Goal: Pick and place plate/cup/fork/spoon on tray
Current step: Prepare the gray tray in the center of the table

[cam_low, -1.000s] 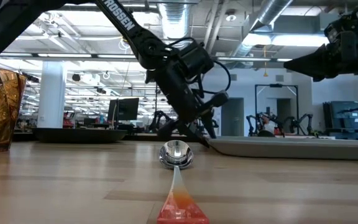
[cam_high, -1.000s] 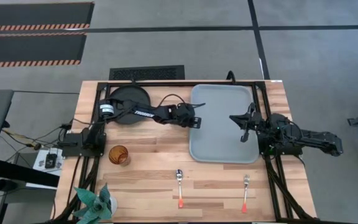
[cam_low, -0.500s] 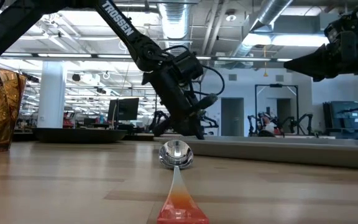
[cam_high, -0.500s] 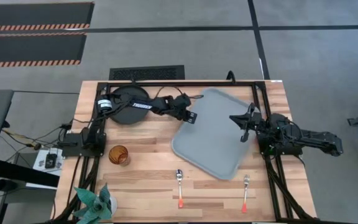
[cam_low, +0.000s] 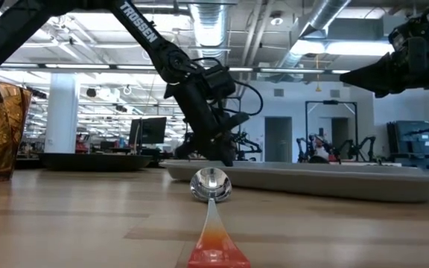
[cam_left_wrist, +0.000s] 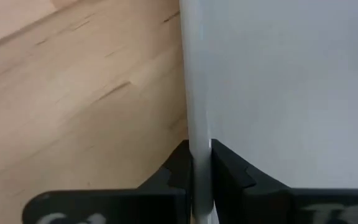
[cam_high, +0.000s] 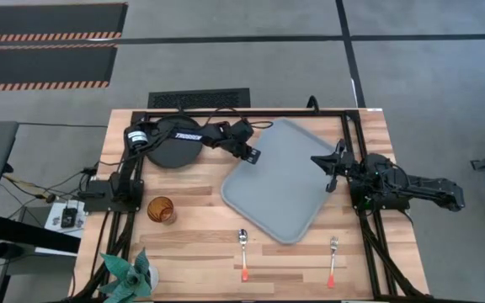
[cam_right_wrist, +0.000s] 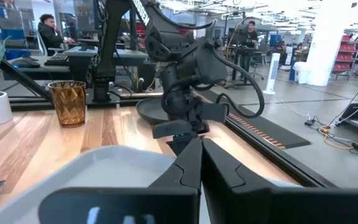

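Left end effector (cam_left_wrist: 201,163) shows clamped on the tray (cam_left_wrist: 291,87) rim only from its wrist; overhead hides that.

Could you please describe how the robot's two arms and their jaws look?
Both the left arm and right arm are matte black with jointed links. The left one carries white TROSSEN lettering and looping black cables near its wrist. Each ends in two flat, dark, angular jaws.

Bright, even overhead lighting; soft shadows. Ceiling strip lights glare in low view. Near red-orange spoon handle (cam_low: 216,249) blurred; left wrist view soft.
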